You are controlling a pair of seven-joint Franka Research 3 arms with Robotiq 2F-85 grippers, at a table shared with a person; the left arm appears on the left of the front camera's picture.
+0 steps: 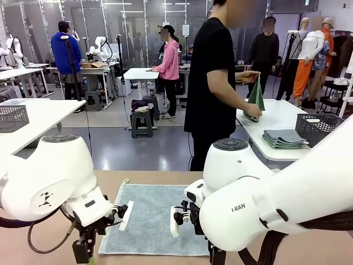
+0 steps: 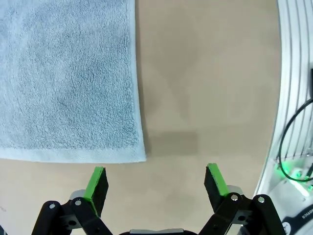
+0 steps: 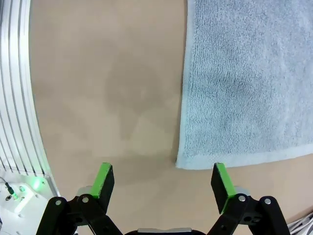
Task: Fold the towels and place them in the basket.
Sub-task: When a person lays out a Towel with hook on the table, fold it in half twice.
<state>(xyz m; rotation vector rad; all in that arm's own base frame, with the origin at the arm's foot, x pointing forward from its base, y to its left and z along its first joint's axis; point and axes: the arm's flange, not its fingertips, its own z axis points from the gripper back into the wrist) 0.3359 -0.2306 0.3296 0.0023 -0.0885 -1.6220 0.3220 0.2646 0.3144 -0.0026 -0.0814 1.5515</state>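
The light blue towel (image 1: 157, 215) lies spread flat on the tan tabletop (image 1: 165, 178), between the two arms, with its near edge toward the robot. The left claw (image 2: 155, 176) hangs over one near corner with its green pads fully apart and nothing between them. In the left wrist view that corner sits just ahead of the gap, nearer one pad. The right claw (image 3: 162, 176) hangs over the other near corner, equally wide and empty, with the corner inside its span. Neither claw touches the cloth. Across the tabletop a person (image 1: 212, 83) stands turned aside, holding a green cloth (image 1: 256, 94) over a white tabletop (image 1: 276, 113). A folded stack (image 1: 284, 138) and a dark mesh basket (image 1: 322, 128) sit there too, well apart from the blue towel. The step in hand looks like taking both near corners to start the first fold, and the risks lie there. The towel is thin and flat, so pads that close too high would meet only air, while pads that press down hard could scrape the tabletop or shove the hem into a ridge. The left corner sits off-centre in its gap, so that claw may catch only the hem and lose it on the lift. If one corner holds and the other slips, the fold will go skewed. The arms also stand close together, so an inward swing could bring them into contact.
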